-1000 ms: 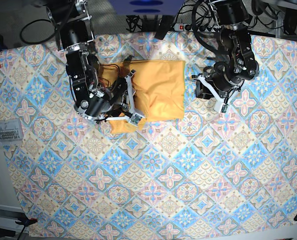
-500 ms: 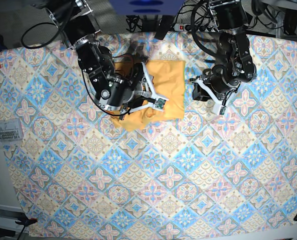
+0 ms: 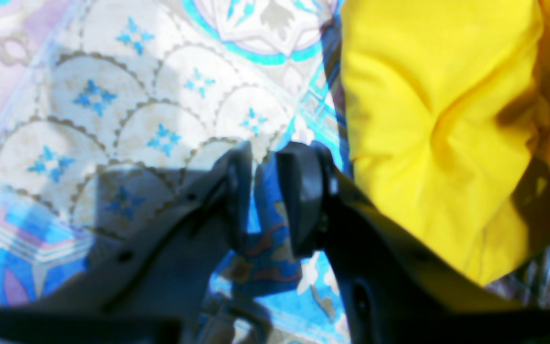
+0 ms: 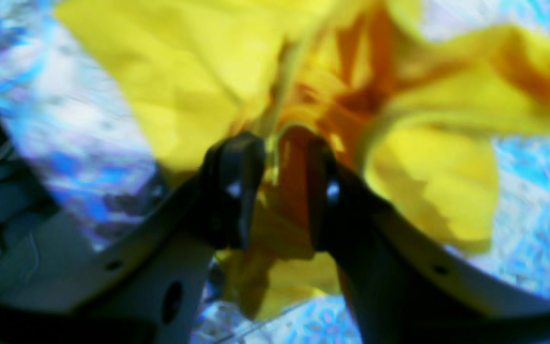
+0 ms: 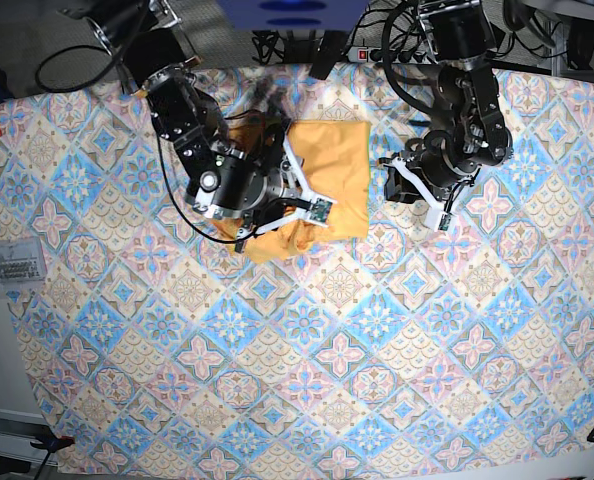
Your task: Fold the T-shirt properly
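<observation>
Bunching is the risk: the right gripper (image 4: 280,191) is part open above a gathered fold of the soft yellow-orange cloth T-shirt (image 5: 327,175), which is lying half-folded at the far side of the blue-pink patterned tablecloth (image 5: 377,350). Layers could be slipping or dragging askew. The left gripper (image 3: 263,200) is hovering just beside the shirt, slightly parted, gripping nothing.

We count one yellow shirt (image 5: 332,170), one patterned tablecloth (image 5: 377,330), two robot arms, each with one gripper, and one power strip (image 5: 365,52) up top.
</observation>
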